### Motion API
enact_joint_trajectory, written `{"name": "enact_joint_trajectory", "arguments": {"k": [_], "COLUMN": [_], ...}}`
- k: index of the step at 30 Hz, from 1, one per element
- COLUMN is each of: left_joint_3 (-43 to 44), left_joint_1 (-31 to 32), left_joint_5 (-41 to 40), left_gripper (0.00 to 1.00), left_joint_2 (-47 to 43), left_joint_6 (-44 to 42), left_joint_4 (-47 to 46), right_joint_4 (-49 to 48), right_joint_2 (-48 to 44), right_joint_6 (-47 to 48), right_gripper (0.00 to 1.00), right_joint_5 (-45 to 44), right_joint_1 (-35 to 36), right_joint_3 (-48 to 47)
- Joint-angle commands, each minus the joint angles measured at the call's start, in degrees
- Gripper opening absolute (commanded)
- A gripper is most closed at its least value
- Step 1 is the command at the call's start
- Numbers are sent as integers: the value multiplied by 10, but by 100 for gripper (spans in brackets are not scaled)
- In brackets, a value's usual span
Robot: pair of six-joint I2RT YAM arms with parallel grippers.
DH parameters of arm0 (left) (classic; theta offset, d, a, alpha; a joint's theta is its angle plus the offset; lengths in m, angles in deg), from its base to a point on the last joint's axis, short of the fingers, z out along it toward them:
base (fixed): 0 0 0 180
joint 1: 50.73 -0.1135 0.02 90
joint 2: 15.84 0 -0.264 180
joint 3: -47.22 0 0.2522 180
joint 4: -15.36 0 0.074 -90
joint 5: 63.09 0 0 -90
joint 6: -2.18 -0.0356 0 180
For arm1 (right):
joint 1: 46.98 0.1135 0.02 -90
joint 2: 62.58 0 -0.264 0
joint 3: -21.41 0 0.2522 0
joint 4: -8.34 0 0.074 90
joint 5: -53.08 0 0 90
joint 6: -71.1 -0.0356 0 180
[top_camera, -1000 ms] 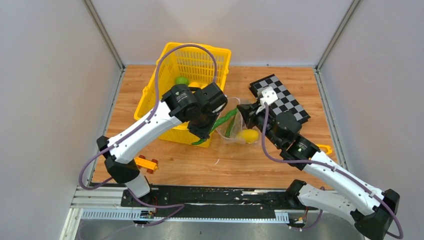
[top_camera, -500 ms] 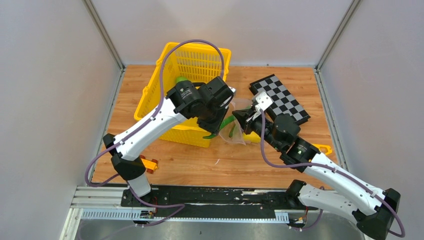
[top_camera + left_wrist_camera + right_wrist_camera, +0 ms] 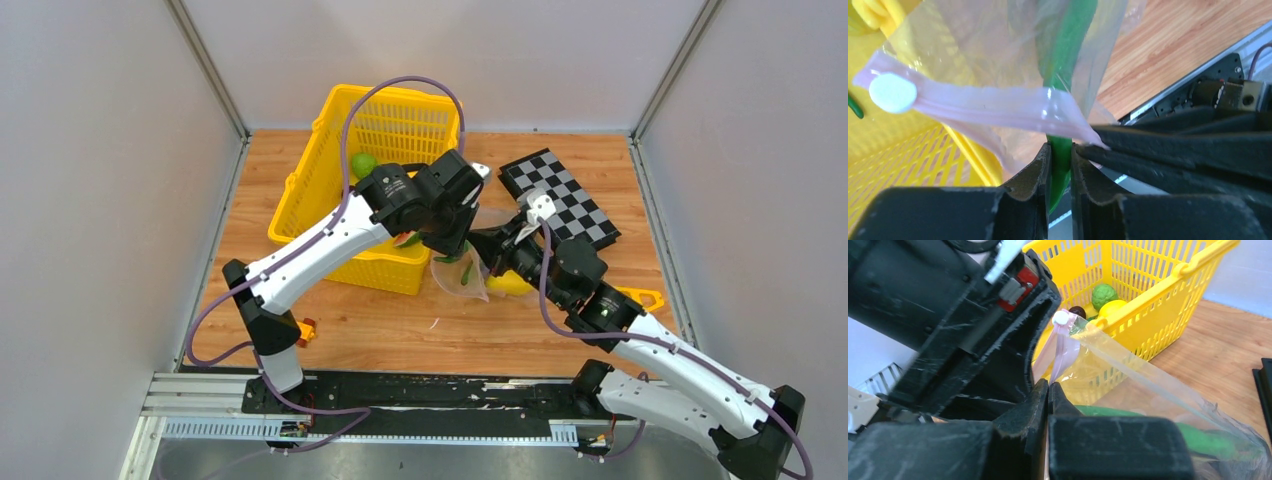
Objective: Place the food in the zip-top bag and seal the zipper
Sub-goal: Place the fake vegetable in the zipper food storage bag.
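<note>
- the right jaws are pressed together on the pink zipper, at the end away from its white slider. this hold seems meant to lift the mouth of the zip-top bag and keep it steady.
- the left jaws are pinching a long green pod near its lower end. its upper length runs up behind the zipper strip and shows through the clear film, so the pod looks partly fed into the mouth.
- the two sets of jaws almost touch at the bag's mouth, one likely holding it open while the other pushes the food in.
- the bag sits just beside the yellow basket, between it and the chequerboard. its lower part sags toward the tabletop.
- the bag is thin, glossy and crinkled. the zipper is a soft pale pink band, bowed and twisted rather than straight, and plainly not sealed.
- a yellow lemon lies low at the bag's right side. whether it is inside the film cannot be told from above.
- more food waits in the basket: a bumpy green ball, a yellow fruit and a dark ball. by my reading the filling is only partly done.
- the limp film could fold over the pod's tip and block it.
</note>
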State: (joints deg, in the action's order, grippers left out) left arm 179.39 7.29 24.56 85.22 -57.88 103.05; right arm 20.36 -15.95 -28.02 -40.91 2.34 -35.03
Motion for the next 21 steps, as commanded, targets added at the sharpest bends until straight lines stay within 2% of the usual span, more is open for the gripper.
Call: {"name": "enact_joint_trajectory", "arguments": {"k": [1,8,13,17,21], "left_joint_3": [-15,-87,-120,-116,-121], "left_joint_1": [-3,-3,-4,-4,-4], "left_joint_5": [-27,-56,-59,-28,-4], "left_gripper": [23,22,23,30,47], "left_joint_2": [0,-27,-26,-11,-29], "left_joint_6": [2,-1,1,-4,-7], "left_joint_4": [-89,-185,-218,-213,-224], "right_joint_4": [-53,-40,-44,-39,-25], "right_joint_2": [-24,-34,-43,-41,-42], "right_joint_6": [-67,-175,-198,-195,-187], "right_gripper": [0,0,0,0,0], "right_joint_5": [-32,-9,-13,-16,-40], "right_joint_1": [1,-31,-40,-43,-46], "right_joint_3": [7,-1,6,8,9]}}
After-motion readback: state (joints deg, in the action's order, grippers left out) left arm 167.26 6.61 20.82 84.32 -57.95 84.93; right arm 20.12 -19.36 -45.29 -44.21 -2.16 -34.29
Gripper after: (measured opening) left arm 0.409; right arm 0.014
